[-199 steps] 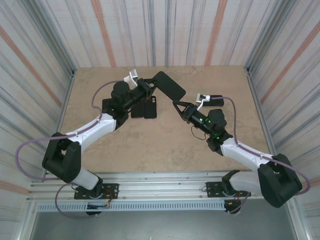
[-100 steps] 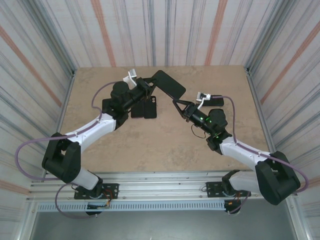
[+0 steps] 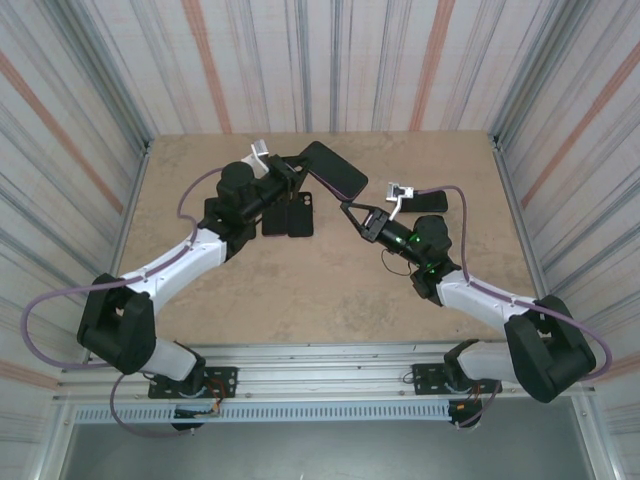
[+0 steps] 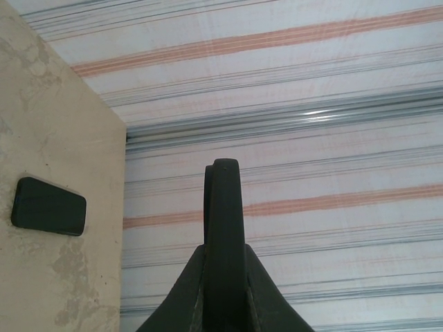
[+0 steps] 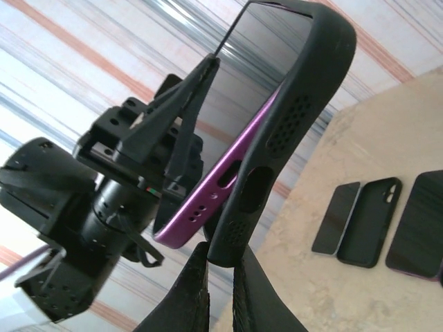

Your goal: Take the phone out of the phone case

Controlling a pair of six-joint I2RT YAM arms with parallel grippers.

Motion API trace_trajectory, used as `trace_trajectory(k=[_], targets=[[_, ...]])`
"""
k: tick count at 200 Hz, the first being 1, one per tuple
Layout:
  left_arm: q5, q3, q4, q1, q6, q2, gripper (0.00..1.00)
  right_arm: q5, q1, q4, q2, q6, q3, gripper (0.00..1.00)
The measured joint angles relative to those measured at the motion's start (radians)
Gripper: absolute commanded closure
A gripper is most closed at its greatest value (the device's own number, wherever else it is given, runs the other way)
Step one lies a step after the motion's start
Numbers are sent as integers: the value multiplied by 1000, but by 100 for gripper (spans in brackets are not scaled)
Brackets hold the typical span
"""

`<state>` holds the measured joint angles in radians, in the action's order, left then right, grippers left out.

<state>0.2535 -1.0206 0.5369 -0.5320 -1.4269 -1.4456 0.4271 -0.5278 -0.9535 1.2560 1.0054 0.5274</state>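
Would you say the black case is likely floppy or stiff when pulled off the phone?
Probably flexible: the case curves away from the purple phone where the right gripper pinches it. Its matte skin likely grips well.

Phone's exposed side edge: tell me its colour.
Purple, on the phone beside the black phone case; the right wrist view shows it best.

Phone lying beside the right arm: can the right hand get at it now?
Probably not yet: the right hand is shut on the raised case. Freed, the phone lies close, uncovered.
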Motion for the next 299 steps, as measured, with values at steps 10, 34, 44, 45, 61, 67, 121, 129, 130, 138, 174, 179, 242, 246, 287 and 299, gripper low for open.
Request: trace_trajectory(k=[10, 34, 44, 45, 61, 67, 121, 129, 130, 138, 174, 179, 242, 246, 287, 299], targets=[[4, 0, -5, 0, 0, 0, 94, 0, 3, 17, -2, -19, 0, 100], [14, -10, -26, -1, 2, 0, 94, 13, 10, 40, -9, -31, 1, 99], [18, -15, -37, -1, 10, 0, 94, 20, 13, 47, -17, -34, 2, 96], [18, -16, -39, -1, 10, 0, 94, 21, 13, 49, -18, -35, 2, 95], [32, -29, -55, -2, 28, 0, 94, 31, 18, 72, -37, -43, 5, 87], [39, -35, -61, -2, 37, 0, 94, 42, 23, 87, -49, -49, 8, 84], [124, -91, -145, 11, 193, 29, 95, 155, 103, 262, -146, -151, 36, 63], [145, -93, -155, 21, 219, 34, 95, 170, 124, 291, -154, -165, 39, 62], [150, -94, -158, 23, 224, 35, 95, 171, 127, 294, -154, -167, 40, 61], [178, -98, -174, 33, 252, 39, 95, 184, 151, 333, -158, -188, 47, 59], [310, -161, -279, 55, 458, 40, 95, 273, 210, 498, -161, -322, 100, 52], [328, -171, -290, 56, 502, 40, 96, 288, 212, 518, -163, -349, 109, 52], [583, -204, -369, 103, 926, 48, 99, 449, 213, 795, -160, -750, 240, 53], [599, -204, -370, 107, 940, 48, 99, 458, 212, 813, -154, -778, 250, 54], [751, -230, -422, 121, 1093, 48, 99, 539, 174, 999, -89, -1033, 331, 55], [782, -237, -435, 121, 1125, 48, 99, 539, 152, 1040, -78, -1099, 337, 56]])
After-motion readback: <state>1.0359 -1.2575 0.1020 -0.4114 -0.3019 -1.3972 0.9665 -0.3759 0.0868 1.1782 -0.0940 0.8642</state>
